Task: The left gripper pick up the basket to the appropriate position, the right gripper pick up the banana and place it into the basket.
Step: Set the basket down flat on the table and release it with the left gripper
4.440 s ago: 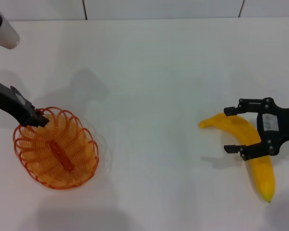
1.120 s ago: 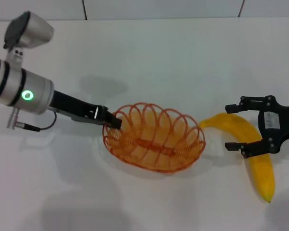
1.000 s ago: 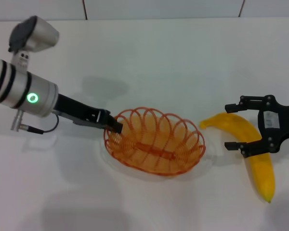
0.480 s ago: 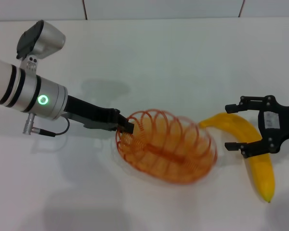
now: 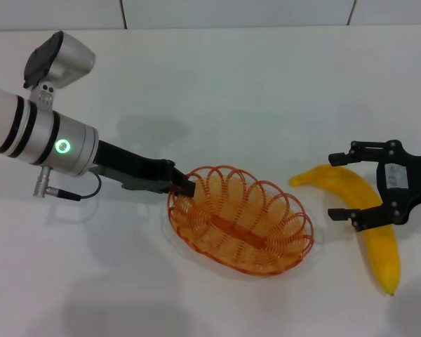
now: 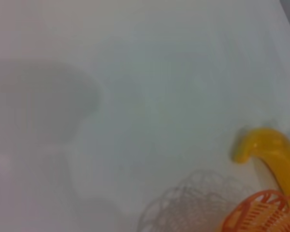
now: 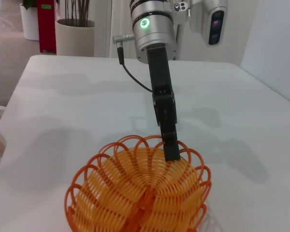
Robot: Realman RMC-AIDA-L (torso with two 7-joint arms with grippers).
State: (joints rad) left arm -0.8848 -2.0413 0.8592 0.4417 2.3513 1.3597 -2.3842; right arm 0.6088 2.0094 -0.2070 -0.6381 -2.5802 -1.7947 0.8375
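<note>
Left tool point(image 5: 185, 188) grips basket point(image 5: 242, 219) rim; right tool point(image 5: 340, 188) open astride banana point(image 5: 368, 217).

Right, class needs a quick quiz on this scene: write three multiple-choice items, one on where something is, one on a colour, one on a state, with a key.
1. Where does the basket sit relative to the banana?
A. On the robot's left of it
B. On the robot's right of it
C. On top of it

2. What colour is the ring light on the left arm?
A. Red
B. Green
C. Blue

3. What is the state of the right tool?
A. Shut on the banana
B. Open, its fingers on either side of the banana
C. Holding the basket

Key:
1 A, the head view shows the basket mid-table and the banana toward the right arm.
2 B, the light glows green in the head and right wrist views.
3 B, its fingers stand apart on either side of the fruit, while the left tool grips the basket rim.
</note>
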